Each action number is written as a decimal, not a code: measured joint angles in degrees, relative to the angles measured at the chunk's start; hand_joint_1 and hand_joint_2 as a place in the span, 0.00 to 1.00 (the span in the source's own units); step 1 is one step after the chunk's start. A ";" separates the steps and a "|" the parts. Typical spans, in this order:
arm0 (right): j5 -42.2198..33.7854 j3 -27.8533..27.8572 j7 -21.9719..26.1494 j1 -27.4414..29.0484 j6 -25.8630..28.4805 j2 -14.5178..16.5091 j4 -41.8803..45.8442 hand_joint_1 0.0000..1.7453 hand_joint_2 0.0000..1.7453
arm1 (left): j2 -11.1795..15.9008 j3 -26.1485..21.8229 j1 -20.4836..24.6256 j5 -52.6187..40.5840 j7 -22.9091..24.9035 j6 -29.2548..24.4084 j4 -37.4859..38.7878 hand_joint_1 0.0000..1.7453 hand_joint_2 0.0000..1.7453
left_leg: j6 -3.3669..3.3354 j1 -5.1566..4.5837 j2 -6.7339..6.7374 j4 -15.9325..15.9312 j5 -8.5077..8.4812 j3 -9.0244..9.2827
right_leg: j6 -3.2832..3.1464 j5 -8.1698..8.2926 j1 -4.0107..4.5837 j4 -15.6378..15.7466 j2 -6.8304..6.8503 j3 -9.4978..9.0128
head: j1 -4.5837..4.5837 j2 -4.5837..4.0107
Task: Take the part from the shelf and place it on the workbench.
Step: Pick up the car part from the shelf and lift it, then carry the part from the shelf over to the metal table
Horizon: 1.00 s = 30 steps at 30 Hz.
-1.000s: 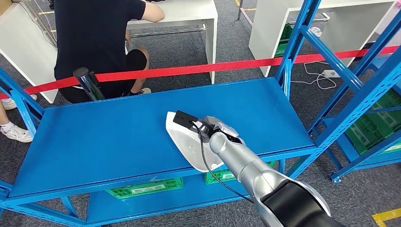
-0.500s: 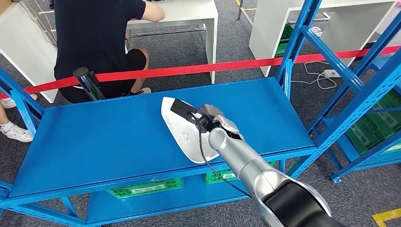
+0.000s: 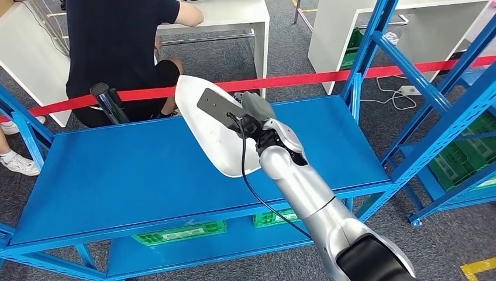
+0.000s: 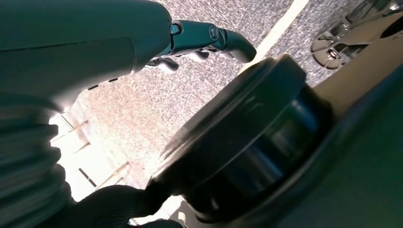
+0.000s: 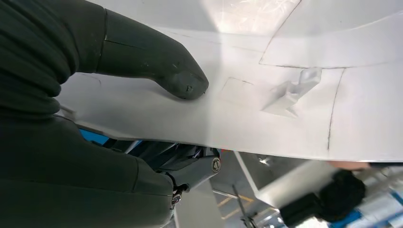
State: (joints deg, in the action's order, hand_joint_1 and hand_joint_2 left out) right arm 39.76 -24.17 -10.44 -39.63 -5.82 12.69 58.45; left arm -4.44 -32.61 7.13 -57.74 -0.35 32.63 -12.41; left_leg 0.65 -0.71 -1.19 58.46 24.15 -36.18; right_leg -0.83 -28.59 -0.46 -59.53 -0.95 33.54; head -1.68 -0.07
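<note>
White part [image 3: 213, 132] is now up in the air above the blue shelf [image 3: 128, 175], tipped on its edge. A second ago it lay flat near the front of the shelf. The right hand [image 3: 257, 120] holds it tight, with the thumb [image 5: 157, 59] pressed on one face and the dark fingers [image 5: 190, 168] under it. The right arm has lifted and reached further out. The left hand [image 4: 190, 42] hangs over the grey floor with its fingers curled in and nothing in them.
</note>
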 joint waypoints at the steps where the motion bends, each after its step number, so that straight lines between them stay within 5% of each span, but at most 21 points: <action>1: 0.00 -0.02 0.06 0.41 -0.08 -0.10 1.72 1.00 1.00 | -0.02 -0.15 0.04 0.10 0.24 0.00 0.00 0.00 1.00 | 0.00 0.00 0.01 0.00 0.00 0.00 | 0.00 0.00 0.00 0.00 0.00 0.00 | 0.00 0.00; 15: -0.58 -1.16 4.75 6.11 1.90 -1.66 18.19 1.00 1.00 | 0.03 -1.40 0.05 0.16 2.70 0.00 0.00 0.00 1.00 | -0.12 -0.06 0.00 0.06 0.12 -0.02 | 0.06 -0.04 -0.02 0.05 0.05 -0.07 | 0.00 0.00; 25: -0.71 -3.61 5.24 8.90 1.82 -2.82 24.22 1.00 1.00 | 0.37 -2.38 -0.10 0.25 3.50 0.01 0.03 0.00 1.00 | -1.08 -0.12 0.06 0.17 0.33 0.06 | 1.00 -0.29 -0.13 0.20 0.12 -0.48 | -0.01 0.00; 27: -0.68 -3.87 5.24 8.99 1.79 -2.94 24.68 1.00 1.00 | 0.34 -2.38 -0.09 0.24 3.67 0.01 0.04 0.00 1.00 | -1.39 0.31 0.22 -0.51 -0.26 0.26 | 1.48 -1.85 -0.02 -1.33 0.23 -0.03 | 0.07 0.00; 30: -0.49 -4.07 5.26 9.21 1.62 -3.27 24.84 1.00 1.00 | 0.33 -2.38 -0.09 0.13 3.91 0.00 0.07 0.00 1.00 | -1.62 0.55 0.45 -0.72 -0.63 -0.02 | 2.07 -7.55 -0.18 -10.31 0.42 3.51 | 0.17 0.00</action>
State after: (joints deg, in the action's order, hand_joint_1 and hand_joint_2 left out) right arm 39.27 -28.23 -5.17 -30.42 -4.20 9.41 83.29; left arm -4.11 -34.99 7.04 -57.61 3.56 32.63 -12.35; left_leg -0.97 -0.16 -0.75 57.74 23.51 -36.20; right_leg 1.24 -36.15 -0.64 -69.84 -0.53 37.05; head -1.51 -0.07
